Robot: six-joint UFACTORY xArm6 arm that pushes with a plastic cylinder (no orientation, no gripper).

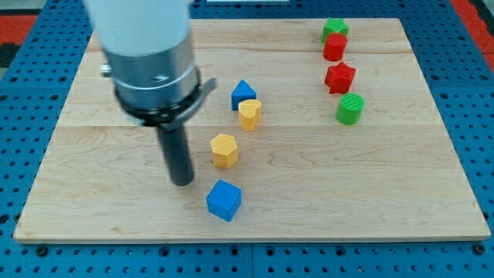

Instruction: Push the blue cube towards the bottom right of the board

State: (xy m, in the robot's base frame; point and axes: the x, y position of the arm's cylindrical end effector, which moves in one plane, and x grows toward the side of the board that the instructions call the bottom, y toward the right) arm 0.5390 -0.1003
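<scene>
The blue cube (224, 200) sits on the wooden board (386, 201) near the view's bottom, a little left of centre. My tip (183, 182) is down on the board just to the left of the cube and slightly above it, with a small gap between them. The rod rises to the arm's grey body at the view's upper left.
A yellow hexagonal block (224, 150) lies just above the blue cube. A yellow heart-shaped block (249, 113) and a blue triangular block (242, 93) touch each other above that. At the upper right stand a green star (334, 28), a red cylinder (334, 46), a red star (340, 78) and a green cylinder (350, 109).
</scene>
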